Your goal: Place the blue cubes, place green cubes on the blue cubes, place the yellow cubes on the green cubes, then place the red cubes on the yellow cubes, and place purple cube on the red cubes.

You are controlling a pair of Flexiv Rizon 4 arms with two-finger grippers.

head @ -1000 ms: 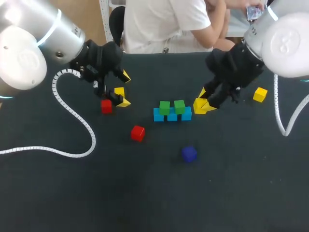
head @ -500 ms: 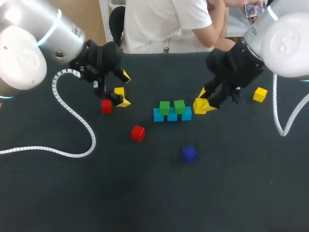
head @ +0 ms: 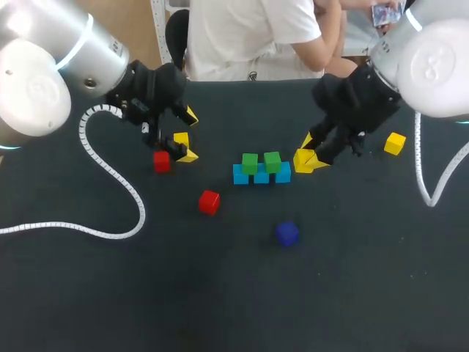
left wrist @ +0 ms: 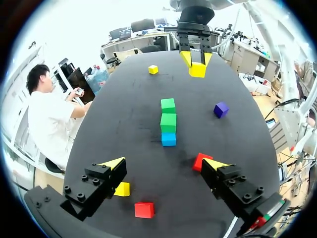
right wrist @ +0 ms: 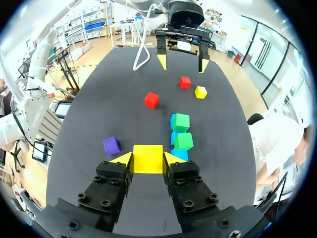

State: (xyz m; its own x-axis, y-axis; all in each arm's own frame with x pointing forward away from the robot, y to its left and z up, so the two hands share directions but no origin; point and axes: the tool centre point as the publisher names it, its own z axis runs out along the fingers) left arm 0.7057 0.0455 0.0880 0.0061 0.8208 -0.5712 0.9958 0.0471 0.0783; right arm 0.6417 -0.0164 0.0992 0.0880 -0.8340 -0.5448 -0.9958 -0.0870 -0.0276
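Observation:
Three blue cubes (head: pixel 261 177) form a row at mid-table, and two green cubes (head: pixel 250 163) (head: pixel 272 161) sit on top of them. Just right of the row, my right gripper (head: pixel 309 155) is shut on a yellow cube (head: pixel 300 160); in the right wrist view that cube (right wrist: pixel 147 154) fills the gap between the fingers. My left gripper (head: pixel 189 136) is open at the far left, over a second yellow cube (head: pixel 181 139) with a red cube (head: pixel 162 161) beside it. Another red cube (head: pixel 209 202) and the purple cube (head: pixel 286 233) lie nearer the front.
A third yellow cube (head: pixel 395 143) lies alone at the far right. A white coiled cable (head: pixel 110 172) trails over the table's left part, and another (head: pixel 429 183) hangs at the right. The front half of the dark table (head: pixel 234 308) holds nothing else.

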